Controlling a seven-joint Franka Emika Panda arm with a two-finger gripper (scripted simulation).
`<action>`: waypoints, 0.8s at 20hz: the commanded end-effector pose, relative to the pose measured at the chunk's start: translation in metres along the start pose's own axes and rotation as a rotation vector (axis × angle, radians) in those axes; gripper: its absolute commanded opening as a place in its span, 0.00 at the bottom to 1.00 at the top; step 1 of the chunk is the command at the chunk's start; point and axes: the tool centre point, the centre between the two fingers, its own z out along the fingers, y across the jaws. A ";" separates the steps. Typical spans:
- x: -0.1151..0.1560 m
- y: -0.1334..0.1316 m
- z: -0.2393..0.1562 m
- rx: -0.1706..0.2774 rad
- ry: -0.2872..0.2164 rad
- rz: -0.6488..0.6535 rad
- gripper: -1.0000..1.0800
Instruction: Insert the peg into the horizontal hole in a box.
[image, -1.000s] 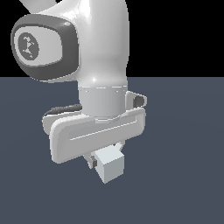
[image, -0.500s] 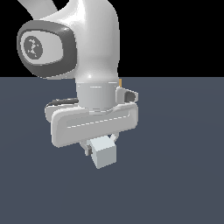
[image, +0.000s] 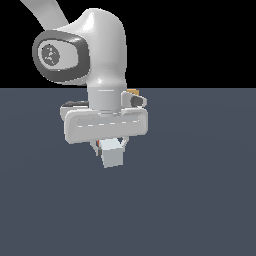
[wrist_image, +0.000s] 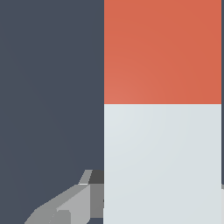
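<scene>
In the exterior view my gripper (image: 111, 147) hangs below the white hand and is shut on the peg (image: 113, 156), whose white end faces the camera; a little orange-red shows behind it. In the wrist view the peg (wrist_image: 162, 131) fills much of the picture, its orange-red end (wrist_image: 162, 48) beyond the white part, and one grey finger (wrist_image: 70, 205) shows beside it. A small tan sliver (image: 132, 91) peeks out behind the wrist; it may be the box. The hole is hidden.
The dark grey-blue floor (image: 200, 200) spreads all around below the peg. The white arm (image: 100, 55) with its dark joint cap blocks the view of what lies behind it.
The hand with the peg has moved up in the picture and towards the exterior view's left. The tan sliver behind the wrist has come into view.
</scene>
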 end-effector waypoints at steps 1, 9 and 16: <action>0.017 0.004 -0.005 -0.004 -0.001 0.040 0.00; 0.068 0.018 -0.013 -0.004 -0.001 0.156 0.00; 0.097 0.029 -0.018 -0.004 -0.001 0.223 0.00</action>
